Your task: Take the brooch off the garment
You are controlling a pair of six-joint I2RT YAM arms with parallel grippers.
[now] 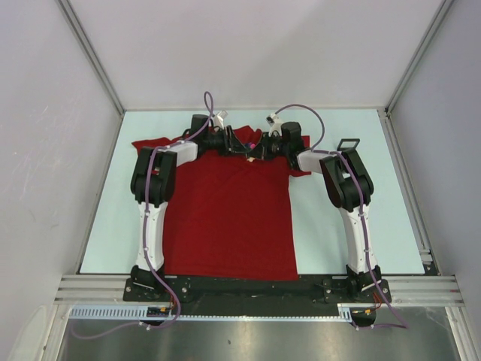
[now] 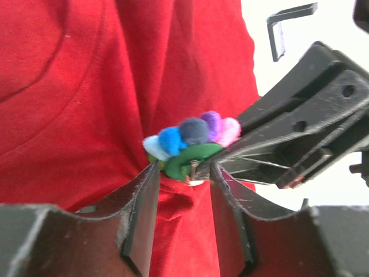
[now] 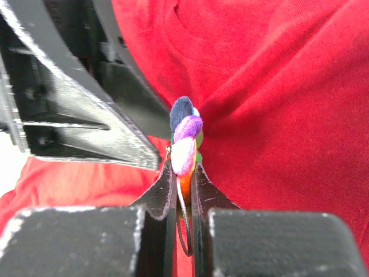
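Note:
The dark-red garment (image 1: 229,218) lies flat on the table, neck at the far side. The brooch (image 1: 249,144), a cluster of blue, purple, pink, green and orange beads, stands at the neck area. My right gripper (image 1: 260,147) is shut on the brooch (image 3: 185,147), edge-on between its fingers (image 3: 164,193), with a thin ring hanging between them. My left gripper (image 1: 238,143) is open. Its fingers (image 2: 141,213) straddle a raised fold of the garment (image 2: 184,231) just below the brooch (image 2: 193,141). The right gripper's fingers (image 2: 288,138) show there, holding the brooch from the right.
A small black rectangular bracket (image 1: 348,143) lies on the pale mat to the right of the garment, and it also shows in the left wrist view (image 2: 285,26). Both arms reach over the garment. White walls enclose the table on three sides.

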